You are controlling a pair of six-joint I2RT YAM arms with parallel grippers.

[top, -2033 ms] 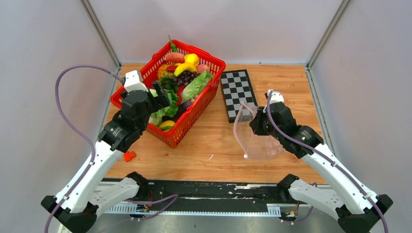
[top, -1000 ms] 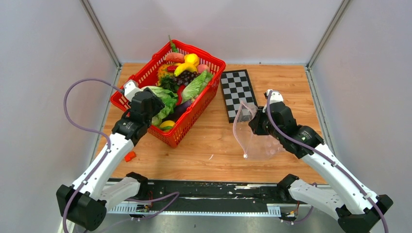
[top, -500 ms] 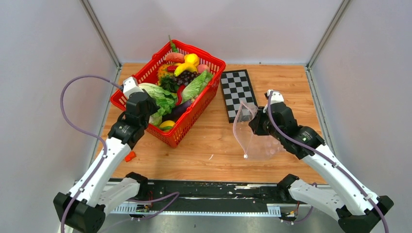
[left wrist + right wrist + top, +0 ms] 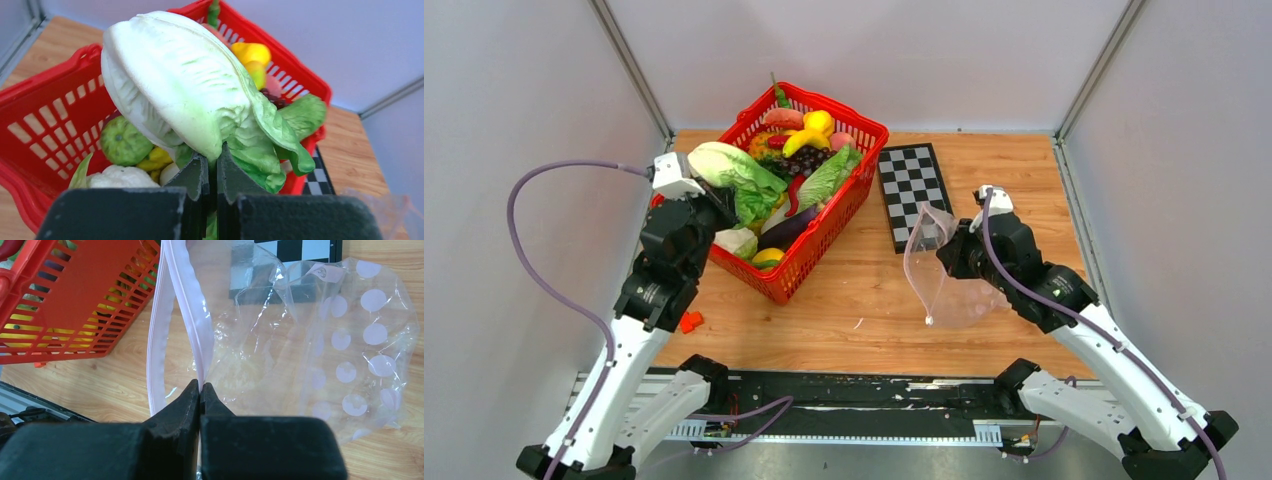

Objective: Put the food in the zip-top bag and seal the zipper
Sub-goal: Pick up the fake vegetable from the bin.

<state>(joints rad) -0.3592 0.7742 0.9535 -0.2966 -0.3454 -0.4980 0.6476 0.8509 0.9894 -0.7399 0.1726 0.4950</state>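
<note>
We look down on a wooden table [image 4: 854,290] with two robot arms bolted at its near edge. A red mesh basket [image 4: 809,250], heaped with toy fruit and vegetables, sits at the back left. A checkerboard [image 4: 914,185] lies just beside it on the right.

The zip-top bag [image 4: 959,295] is on the right side of the table, well apart from the basket. It is clear, crinkled and dotted with pale circles. It looks empty, and its mouth gapes toward the basket.

What has just changed is on the left. A second ago the left arm was reaching down among the food. Now it has risen and carries the lettuce [image 4: 180,85] up above the basket's near left rim. The rest of the food is in the basket, including the yellow bananas [image 4: 804,140]. We judge this to be the first item on its way to the bag. Filling is barely begun, and the sealing is all to come.

The left gripper [image 4: 210,165] is clamped nearly flat. Its two black fingers pinch the lettuce at its leafy lower edge, and the pale head stands above them.

The right gripper [image 4: 200,390] has not moved. Its fingers are pressed together on one lip of the zipper [image 4: 187,305], the pale pink strip. That lip is held up while the other hangs loose beside it.

A small orange piece [image 4: 689,321] lies alone on the table near the left arm.
</note>
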